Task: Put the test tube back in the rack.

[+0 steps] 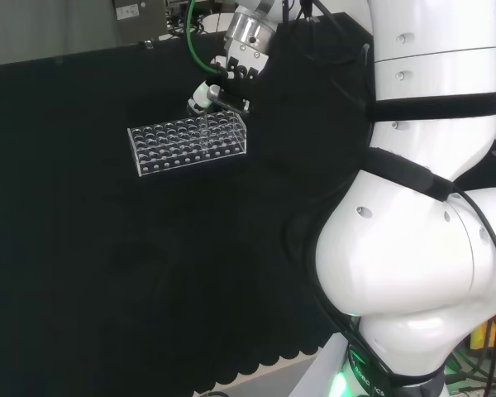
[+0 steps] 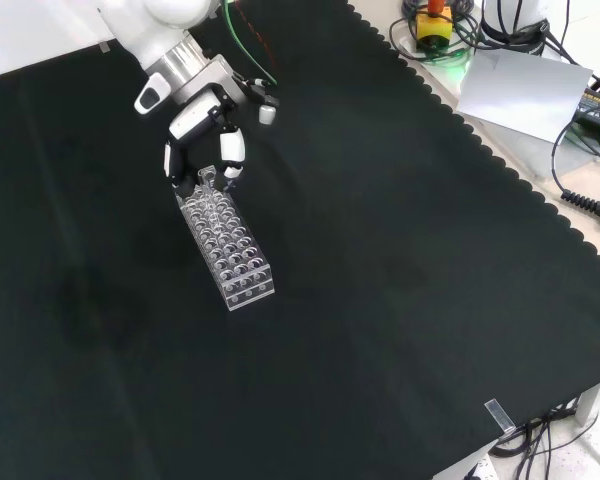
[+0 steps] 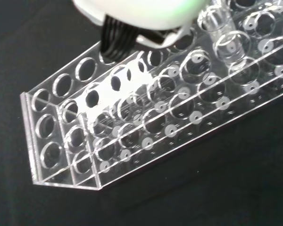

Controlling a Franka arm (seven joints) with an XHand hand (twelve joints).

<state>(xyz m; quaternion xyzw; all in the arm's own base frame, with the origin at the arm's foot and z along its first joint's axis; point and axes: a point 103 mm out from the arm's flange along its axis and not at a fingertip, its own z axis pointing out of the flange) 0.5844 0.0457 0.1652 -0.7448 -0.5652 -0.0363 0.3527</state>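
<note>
While the hand [image 2: 208, 140] hangs over the rack's [image 2: 230, 252] far end, its curled fingers pinch the test tube [image 3: 216, 19] above the holes.

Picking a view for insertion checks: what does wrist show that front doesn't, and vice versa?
Wrist alone: the rack's separate holes and stacked clear plates close up, plus what looks like a clear tube standing over the holes, near the blurred white part of the hand.

Front alone: the whole rack lying on the black cloth, the hand with fingers curled at the rack's far end, and the arm above it.

Both: the clear rack, with the hand close over it.
</note>
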